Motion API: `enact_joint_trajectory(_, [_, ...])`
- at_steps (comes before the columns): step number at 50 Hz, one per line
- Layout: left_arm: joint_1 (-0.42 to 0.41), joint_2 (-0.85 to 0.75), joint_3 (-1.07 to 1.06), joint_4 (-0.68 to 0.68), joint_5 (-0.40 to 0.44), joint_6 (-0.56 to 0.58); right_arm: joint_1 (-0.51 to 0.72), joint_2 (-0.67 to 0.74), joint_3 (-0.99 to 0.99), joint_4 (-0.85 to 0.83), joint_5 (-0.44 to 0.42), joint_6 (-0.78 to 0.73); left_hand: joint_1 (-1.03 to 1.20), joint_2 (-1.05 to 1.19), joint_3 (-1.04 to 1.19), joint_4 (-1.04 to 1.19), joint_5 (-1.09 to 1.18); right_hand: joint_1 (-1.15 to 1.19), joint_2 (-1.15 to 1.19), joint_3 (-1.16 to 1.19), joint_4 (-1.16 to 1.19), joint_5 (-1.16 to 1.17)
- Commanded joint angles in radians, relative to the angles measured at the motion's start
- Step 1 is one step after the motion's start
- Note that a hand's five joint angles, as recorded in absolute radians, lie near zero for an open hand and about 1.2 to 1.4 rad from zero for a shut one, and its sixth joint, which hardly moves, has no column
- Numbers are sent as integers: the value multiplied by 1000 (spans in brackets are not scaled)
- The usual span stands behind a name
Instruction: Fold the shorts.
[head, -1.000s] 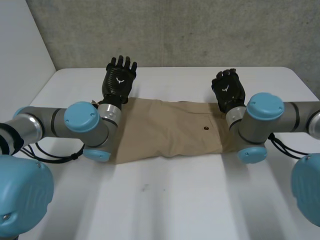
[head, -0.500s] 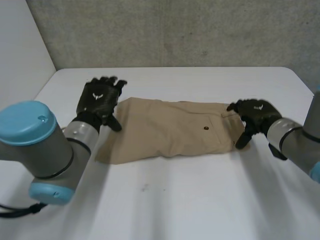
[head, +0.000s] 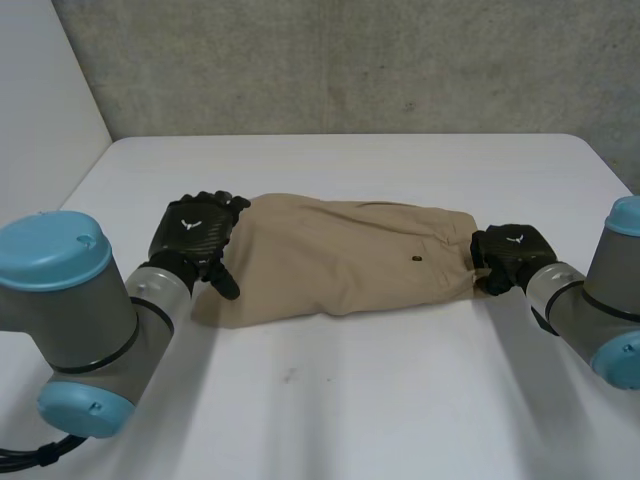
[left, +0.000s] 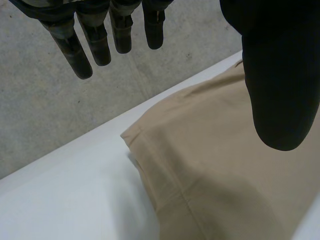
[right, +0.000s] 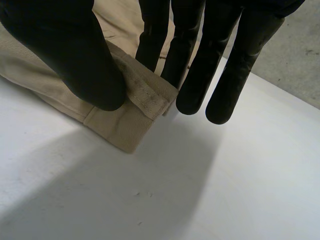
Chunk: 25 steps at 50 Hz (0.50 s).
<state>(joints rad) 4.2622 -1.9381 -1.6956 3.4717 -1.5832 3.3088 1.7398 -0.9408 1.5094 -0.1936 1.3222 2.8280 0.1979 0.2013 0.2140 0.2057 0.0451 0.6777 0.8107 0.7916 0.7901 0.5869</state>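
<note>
The tan shorts (head: 340, 260) lie flat across the middle of the white table (head: 330, 400), with a small dark button facing up. My left hand (head: 195, 232) hovers at the shorts' left end with its fingers straight and open. In the left wrist view its thumb (left: 280, 75) hangs over the cloth (left: 225, 165) and its fingers (left: 95, 40) reach past the far corner. My right hand (head: 512, 252) is at the right end. In the right wrist view its thumb (right: 80, 55) presses the waistband corner (right: 145, 97) against the fingers (right: 195, 65), pinching it.
A grey concrete wall (head: 350, 60) stands behind the table's far edge. A white wall (head: 40, 100) borders the left side. Bare tabletop stretches in front of the shorts.
Both hands dropped from the shorts' far edge to its two ends. My right hand's fingers closed on the waistband corner, and that end now sits slightly raised.
</note>
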Motion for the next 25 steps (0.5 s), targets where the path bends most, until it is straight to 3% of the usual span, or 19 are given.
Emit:
enact_joint_trajectory(1, [-1, 4, -13, -2, 0, 0, -35, -21, -5, 19, 0, -2, -2, -5, -18, -10, -24, 719, 586, 605, 606, 635])
enact_joint_trajectory(5, [1, 10, -16, -5, 0, 0, -66, -58, -1, 60, 6, -34, -5, -8, -21, -13, -27, 719, 586, 605, 606, 635])
enact_joint_trajectory(9, [2, 25, -16, -8, -1, 0, -126, -128, -1, 161, 29, -215, -5, -8, -21, -13, -27, 719, 586, 605, 606, 635])
enact_joint_trajectory(16, [7, 54, -16, -8, -1, 0, -146, -182, -43, 194, 112, -459, -8, -11, -24, -16, -30, 719, 586, 605, 606, 635])
enact_joint_trajectory(25, [8, 83, 1, 4, 0, 5, 153, -158, -205, 168, 131, -495, -11, -14, -27, -19, -33, 719, 586, 605, 606, 635])
